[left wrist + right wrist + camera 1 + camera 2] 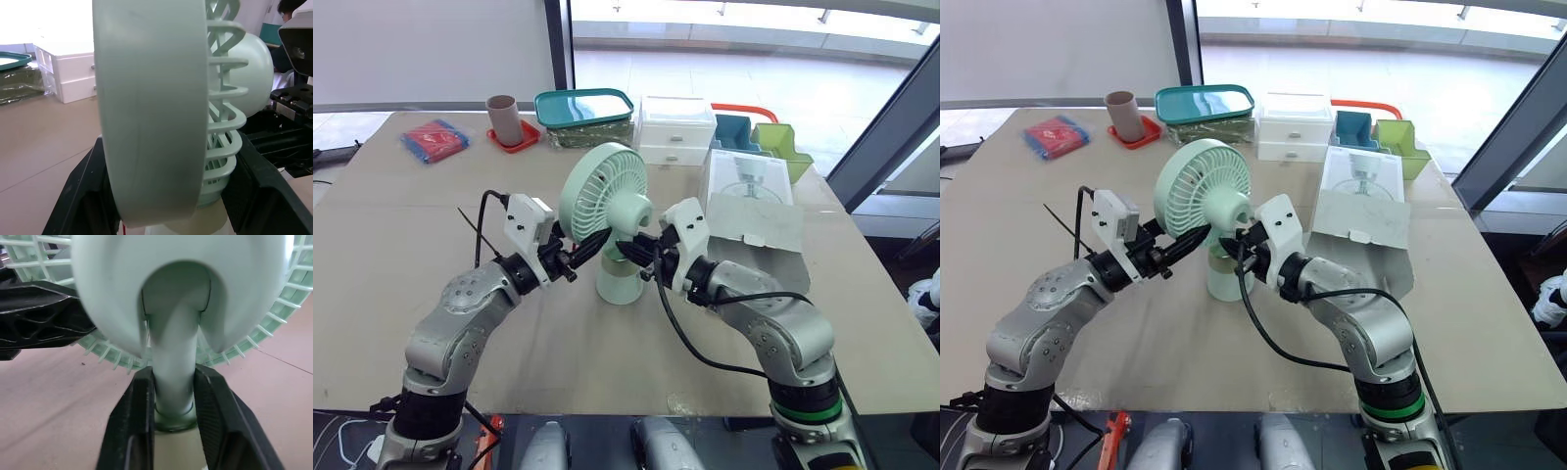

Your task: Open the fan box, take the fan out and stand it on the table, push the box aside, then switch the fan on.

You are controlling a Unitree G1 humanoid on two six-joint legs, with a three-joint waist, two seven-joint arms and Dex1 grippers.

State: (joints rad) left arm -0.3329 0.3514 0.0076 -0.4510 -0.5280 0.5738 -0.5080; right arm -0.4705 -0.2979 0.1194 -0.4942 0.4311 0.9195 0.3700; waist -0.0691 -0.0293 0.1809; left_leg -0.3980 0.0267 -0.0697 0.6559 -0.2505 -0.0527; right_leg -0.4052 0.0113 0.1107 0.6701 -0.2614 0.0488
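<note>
The mint-green fan (603, 192) stands upright on its round base (620, 285) in the middle of the table. My left gripper (595, 248) reaches in from the left, its black fingers (77, 197) straddling the lower rim of the fan's cage (151, 112) and pressed against it. My right gripper (168, 396) comes from the right and is shut on the fan's neck (171, 367), just above the base. The white fan box (750, 194) lies open behind and to the right, its flap (759, 228) folded down toward me.
Along the table's far edge stand a red packet (434, 140), a brown cup (504, 117) on a red coaster, a teal-lidded container (584, 113), a white drawer unit (675, 130) and teal (735, 131) and green bins (781, 147).
</note>
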